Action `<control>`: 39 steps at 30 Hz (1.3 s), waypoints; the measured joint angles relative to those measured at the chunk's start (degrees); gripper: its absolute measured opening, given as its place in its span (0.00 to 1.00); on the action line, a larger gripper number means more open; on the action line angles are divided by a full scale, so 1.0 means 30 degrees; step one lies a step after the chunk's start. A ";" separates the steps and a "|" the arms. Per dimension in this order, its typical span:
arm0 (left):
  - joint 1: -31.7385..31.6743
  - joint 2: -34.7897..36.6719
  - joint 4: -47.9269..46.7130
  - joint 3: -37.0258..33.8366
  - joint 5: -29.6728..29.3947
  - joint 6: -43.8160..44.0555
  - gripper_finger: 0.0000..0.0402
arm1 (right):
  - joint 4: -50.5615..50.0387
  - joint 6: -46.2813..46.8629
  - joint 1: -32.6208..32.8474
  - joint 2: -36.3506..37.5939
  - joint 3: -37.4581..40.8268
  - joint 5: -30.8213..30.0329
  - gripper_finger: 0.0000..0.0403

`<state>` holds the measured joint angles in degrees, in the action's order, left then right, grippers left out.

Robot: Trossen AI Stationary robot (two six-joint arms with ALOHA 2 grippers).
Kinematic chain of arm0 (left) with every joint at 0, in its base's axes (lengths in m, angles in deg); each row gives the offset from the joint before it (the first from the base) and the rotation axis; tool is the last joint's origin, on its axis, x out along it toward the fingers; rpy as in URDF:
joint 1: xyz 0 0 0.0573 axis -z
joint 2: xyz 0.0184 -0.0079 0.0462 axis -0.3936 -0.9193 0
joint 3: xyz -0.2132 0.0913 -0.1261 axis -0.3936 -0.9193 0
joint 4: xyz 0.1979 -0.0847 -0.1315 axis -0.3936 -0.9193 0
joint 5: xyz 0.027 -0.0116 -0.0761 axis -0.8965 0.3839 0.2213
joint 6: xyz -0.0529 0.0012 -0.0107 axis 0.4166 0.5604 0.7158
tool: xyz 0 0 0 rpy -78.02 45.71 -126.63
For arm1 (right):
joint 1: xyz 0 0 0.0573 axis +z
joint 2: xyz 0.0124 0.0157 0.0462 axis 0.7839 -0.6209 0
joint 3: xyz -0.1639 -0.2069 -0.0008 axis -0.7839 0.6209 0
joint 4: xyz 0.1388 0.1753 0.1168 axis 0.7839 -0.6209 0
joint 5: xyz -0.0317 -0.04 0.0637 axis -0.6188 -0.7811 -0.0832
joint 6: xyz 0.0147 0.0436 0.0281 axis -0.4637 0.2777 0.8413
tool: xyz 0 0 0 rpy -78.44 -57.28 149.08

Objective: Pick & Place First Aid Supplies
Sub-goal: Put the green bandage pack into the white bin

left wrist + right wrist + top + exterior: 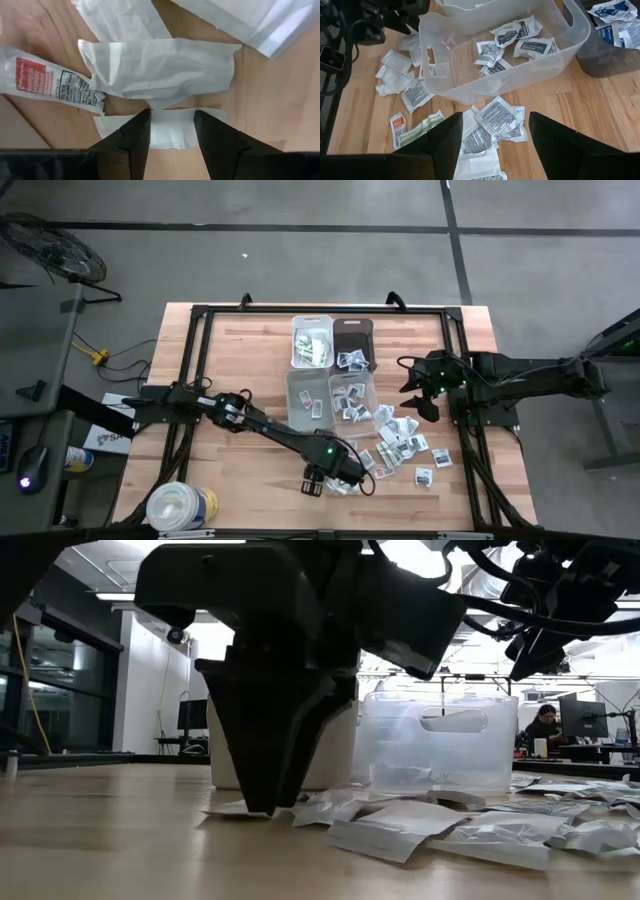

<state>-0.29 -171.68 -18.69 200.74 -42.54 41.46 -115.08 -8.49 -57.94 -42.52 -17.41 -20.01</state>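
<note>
Here, starting at the left, we see a big white round tub point(180, 507) with a yellow-blue label at the near-left corner of the wooden table point(240, 360). The left arm reaches across the near side, and the left gripper point(338, 480) is down at the table top on the left end of the loose scatter of first aid packets point(405, 442). In the left wrist view its fingers point(132, 137) stand partly apart, straddling a plain white packet point(170, 127) that lies flat on the wood; we cannot tell for sure whether the tips pinch it. Just beyond lies a crumpled white packet point(160, 67), and beside that a packet with a red panel point(45, 82).

Toward the middle, four small bins sit in a block: a clear bin point(311, 340) far left with greenish packets, a dark bin point(353, 340) beside it, and a grey bin and a clear bin nearer us, one point(309, 400) with a few packets, the other point(352, 395) with several printed ones.

To the right, most packets lie loose on the table near the bins. The right gripper point(420, 390) hovers above the table just right of the bins, its fingers wide apart and holding nothing.
</note>
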 joint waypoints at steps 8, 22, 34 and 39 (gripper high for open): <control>0.0022 -0.0011 0.0343 -0.0313 0.0012 0.0365 0.35 | 0.0005 0.0000 -0.0006 0.0000 0.0000 -0.0003 0.55; 0.0249 -0.0142 -0.0902 0.0324 -0.0080 0.0785 0.02 | 0.0005 0.0000 -0.0003 0.0000 0.0000 -0.0005 0.55; 0.0598 0.1234 -0.2364 0.2368 -0.0280 0.1441 0.01 | -0.0023 0.0000 0.0000 0.0000 0.0000 0.0003 0.55; 0.0652 0.2735 -0.2197 0.2371 -0.1424 0.2382 0.00 | 0.0005 -0.0062 0.0000 -0.0015 -0.0007 0.0003 0.55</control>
<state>1.67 -163.48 -25.29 207.86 -46.81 48.61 -115.07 -8.67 -57.94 -42.56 -17.43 -20.00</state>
